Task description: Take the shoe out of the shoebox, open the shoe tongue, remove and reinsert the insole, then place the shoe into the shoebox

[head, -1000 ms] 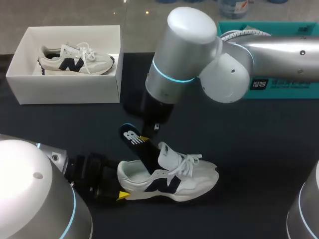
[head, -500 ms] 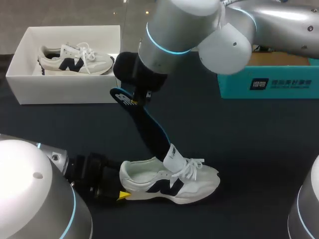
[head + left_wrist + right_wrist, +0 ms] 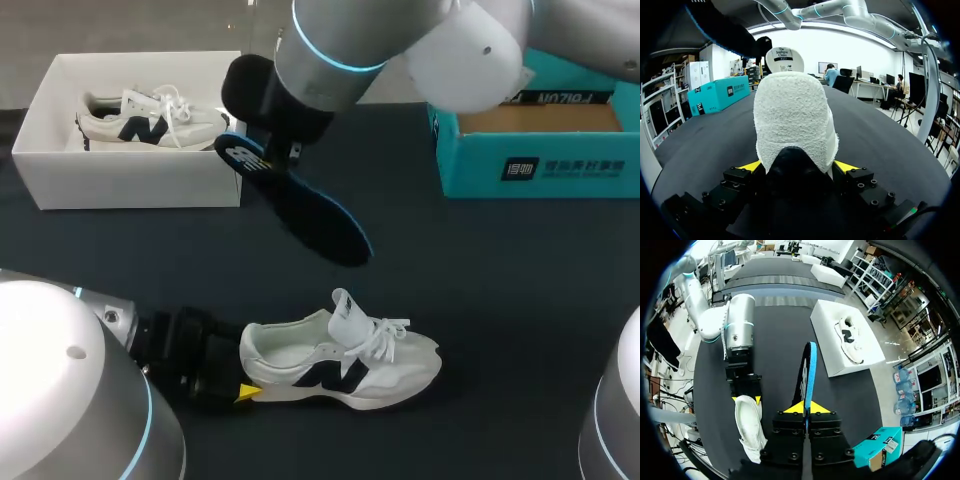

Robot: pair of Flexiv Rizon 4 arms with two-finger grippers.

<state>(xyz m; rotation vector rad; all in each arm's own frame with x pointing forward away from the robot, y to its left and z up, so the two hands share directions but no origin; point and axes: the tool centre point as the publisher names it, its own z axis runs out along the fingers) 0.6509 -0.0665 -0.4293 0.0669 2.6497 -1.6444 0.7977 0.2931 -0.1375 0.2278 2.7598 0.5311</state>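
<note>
Insole (image 3: 305, 210) aloft in right jaws; white shoebox (image 3: 130, 182), teal box (image 3: 530, 170) behind shoe (image 3: 340, 365)

The insole (image 3: 310, 215) seems clear above the shoe (image 3: 340, 365); shoebox (image 3: 140, 180) behind, left.

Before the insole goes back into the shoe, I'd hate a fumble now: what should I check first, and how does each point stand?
1. Right gripper shut on insole: ok, one of its fingers lies on each face of one end.
2. Insole clear of shoe: ok, it hangs above the table, apart from the shoe.
3. Left gripper shut on the shoe's heel: ok, a finger on each side.
4. Tongue open: ok, it stands up off the opening.
5. Toe end inside the shoe free: cannot tell, hidden under the tongue.
</note>
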